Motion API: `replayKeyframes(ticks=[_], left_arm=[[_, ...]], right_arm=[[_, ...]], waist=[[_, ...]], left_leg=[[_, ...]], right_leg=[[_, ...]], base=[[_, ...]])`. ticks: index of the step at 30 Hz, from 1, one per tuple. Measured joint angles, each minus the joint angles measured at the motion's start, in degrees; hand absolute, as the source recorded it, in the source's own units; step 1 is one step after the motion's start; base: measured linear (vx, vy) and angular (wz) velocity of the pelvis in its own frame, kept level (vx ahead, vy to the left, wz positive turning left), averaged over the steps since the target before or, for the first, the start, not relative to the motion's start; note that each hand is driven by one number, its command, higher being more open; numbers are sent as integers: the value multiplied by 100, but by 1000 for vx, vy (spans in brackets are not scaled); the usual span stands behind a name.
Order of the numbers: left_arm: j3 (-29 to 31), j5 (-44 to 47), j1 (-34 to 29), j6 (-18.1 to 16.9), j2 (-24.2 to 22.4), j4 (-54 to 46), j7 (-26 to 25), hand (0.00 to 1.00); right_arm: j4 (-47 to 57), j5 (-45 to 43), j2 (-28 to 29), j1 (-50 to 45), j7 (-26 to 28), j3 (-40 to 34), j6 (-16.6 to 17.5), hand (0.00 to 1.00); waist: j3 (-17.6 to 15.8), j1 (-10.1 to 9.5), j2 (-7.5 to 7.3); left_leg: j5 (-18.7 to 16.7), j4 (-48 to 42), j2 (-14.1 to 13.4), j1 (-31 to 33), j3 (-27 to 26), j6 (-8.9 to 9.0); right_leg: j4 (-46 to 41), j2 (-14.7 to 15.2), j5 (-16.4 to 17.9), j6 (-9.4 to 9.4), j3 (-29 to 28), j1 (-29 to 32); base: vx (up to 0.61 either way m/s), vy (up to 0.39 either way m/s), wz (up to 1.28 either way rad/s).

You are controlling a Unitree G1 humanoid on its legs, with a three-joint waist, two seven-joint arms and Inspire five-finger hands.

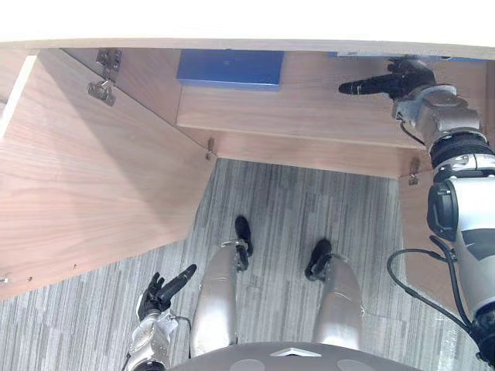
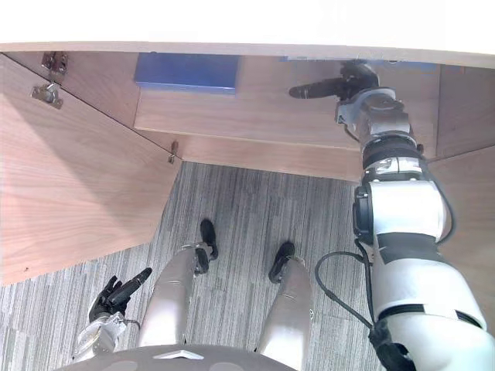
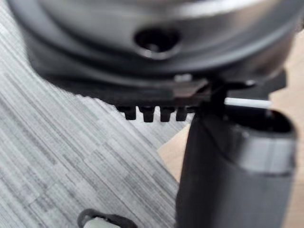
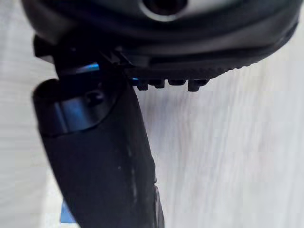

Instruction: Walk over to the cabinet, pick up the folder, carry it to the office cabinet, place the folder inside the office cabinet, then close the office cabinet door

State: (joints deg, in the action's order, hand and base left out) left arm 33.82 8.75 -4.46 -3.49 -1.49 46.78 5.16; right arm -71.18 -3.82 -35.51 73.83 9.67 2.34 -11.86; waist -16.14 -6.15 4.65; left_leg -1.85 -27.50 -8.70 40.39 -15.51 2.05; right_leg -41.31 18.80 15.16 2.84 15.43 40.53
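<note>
A blue folder (image 1: 230, 68) lies flat on a shelf (image 1: 294, 108) inside the open wooden office cabinet, toward its left side. My right hand (image 1: 394, 81) reaches into the cabinet well to the right of that folder, apart from it, with its thumb (image 4: 104, 156) straight and sticking out and nothing pinched. A thin blue strip (image 2: 309, 59) shows along the cabinet's upper edge just above this hand; what it belongs to I cannot tell. A sliver of blue also shows past the thumb (image 4: 69, 216). My left hand (image 1: 158, 294) hangs low beside me over the carpet, fingers relaxed.
The cabinet's left door (image 1: 85, 185) stands swung wide open toward me, its hinges (image 1: 104, 77) showing. A second wooden door panel (image 2: 464, 201) stands open on the right behind my right arm. Grey striped carpet (image 1: 294, 201) lies between the doors.
</note>
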Motion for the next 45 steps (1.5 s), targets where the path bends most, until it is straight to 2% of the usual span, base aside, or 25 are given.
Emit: replayKeyframes(ticks=[2, 5, 7, 10, 19, 22, 29, 40, 45], left_arm=[[0, -1, -5, 8, 35, 0, 84, 100], [-1, -8, -4, 17, 58, 0, 142, 100], [-41, -22, -5, 110, 105, 13, 211, 100], [-185, -31, -4, 115, 207, 68, 258, 100], [-418, -56, -7, 114, 222, 249, 249, 100], [-486, -262, -7, 115, 223, 274, 236, 100], [-625, -263, -3, 115, 234, 336, 135, 100], [-857, -263, 68, 120, 217, 522, 49, 100], [-871, -265, 67, 123, 196, 731, -13, 100]], right_arm=[[0, 595, -37, -24, 217, -2, 0, 100], [59, 885, -48, -323, 412, -6, 20, 100], [453, 1850, -40, -814, 848, 60, 330, 100], [606, 2536, -27, -1071, 1115, 274, 520, 100], [1197, 3894, -3, -1923, 1171, 1029, 880, 100], [1408, 4171, 2, -2142, 1132, 1304, 900, 100], [1522, 4246, 94, -2420, 1095, 1868, 889, 100], [1609, 4333, 513, -2918, 1057, 2107, 849, 100], [1718, 4014, 888, -3671, 1041, 2144, 807, 100]], waist=[[0, 2, 0], [22, -3, -40], [33, -17, -59], [139, -27, -111], [291, -76, -218], [371, -75, -240], [480, -17, -276], [540, 18, -349], [653, 40, -384]], left_leg=[[0, 30, 0, -2, -12, 0], [0, 61, 2, -28, -34, 0], [-1, 123, -1, -137, -56, 0], [13, 231, -9, -174, -106, -8], [43, 493, 47, -490, -237, 0], [73, 590, 70, -556, -294, 6], [103, 799, 102, -824, -382, 4], [197, 1285, 92, -1485, -592, 19], [295, 1715, 90, -2159, -577, 71]], right_leg=[[44, -8, -18, 16, 1, -2], [94, -15, -33, 29, 0, -27], [207, -44, -64, 46, 2, -151], [353, -92, -138, 59, -19, -166], [558, -100, -199, 87, -77, -373], [593, -100, -208, 95, -117, -375], [871, -137, -334, 149, -152, -611], [1500, -311, -603, 189, -177, -1216], [2071, -455, -756, 248, -3, -2022]], base=[[32, -28, -2], [0, 0, 0], [29, -21, -6], [23, -8, -10], [35, -10, -5], [22, -22, -6], [42, -5, -6], [55, -5, -10], [109, -7, -2]])
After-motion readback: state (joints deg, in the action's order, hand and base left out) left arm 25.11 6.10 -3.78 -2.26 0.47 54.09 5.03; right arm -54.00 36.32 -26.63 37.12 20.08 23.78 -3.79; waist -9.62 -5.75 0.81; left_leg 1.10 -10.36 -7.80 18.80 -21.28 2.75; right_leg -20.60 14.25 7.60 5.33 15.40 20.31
